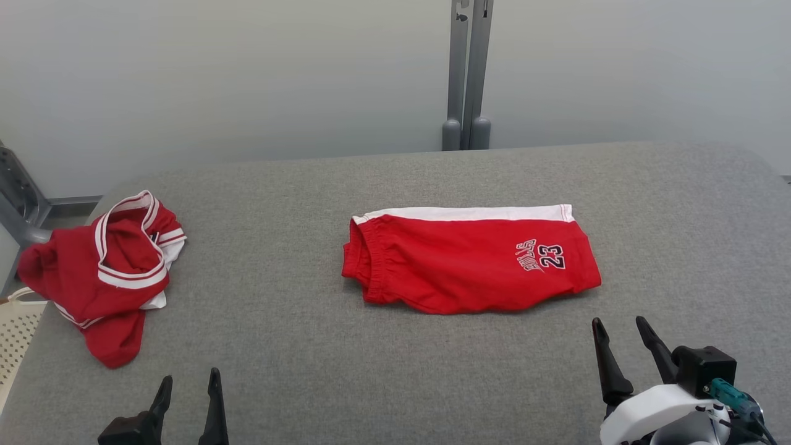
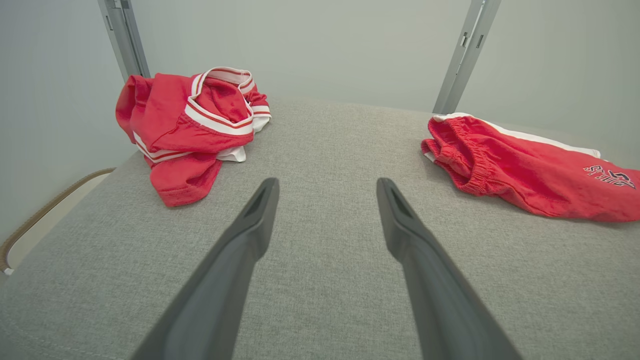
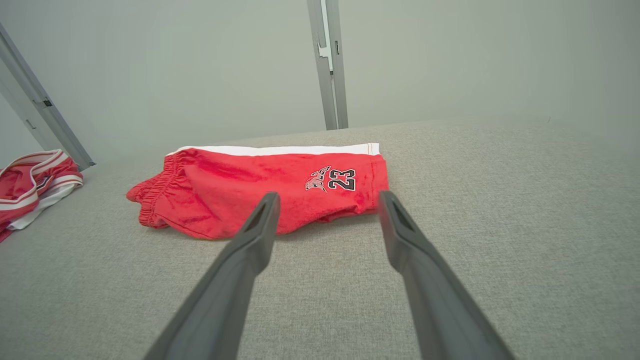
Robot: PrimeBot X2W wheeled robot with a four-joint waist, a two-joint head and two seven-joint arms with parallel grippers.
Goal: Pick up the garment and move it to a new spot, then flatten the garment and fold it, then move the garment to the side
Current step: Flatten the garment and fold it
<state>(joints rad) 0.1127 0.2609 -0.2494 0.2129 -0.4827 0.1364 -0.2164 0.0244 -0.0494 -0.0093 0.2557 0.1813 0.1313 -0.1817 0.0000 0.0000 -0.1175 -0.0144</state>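
Note:
Red shorts (image 1: 457, 266) with a white side stripe and a "23" print lie folded flat in the middle of the grey table (image 1: 395, 383). They also show in the left wrist view (image 2: 520, 170) and the right wrist view (image 3: 240, 190). A second red garment, a crumpled jersey (image 1: 105, 272) with white trim, sits at the table's left edge (image 2: 190, 125) (image 3: 25, 185). My left gripper (image 1: 190, 376) (image 2: 327, 184) is open over bare cloth near the front edge, between the two garments. My right gripper (image 1: 618, 321) (image 3: 328, 196) is open just in front of the shorts' printed end, apart from them.
A pale perforated basket (image 1: 15, 334) stands off the table's left side, below the jersey. A grey metal post (image 1: 466, 74) rises behind the table's far edge, and a metal frame (image 1: 18, 198) stands at the far left. Bare tabletop stretches to the right of the shorts.

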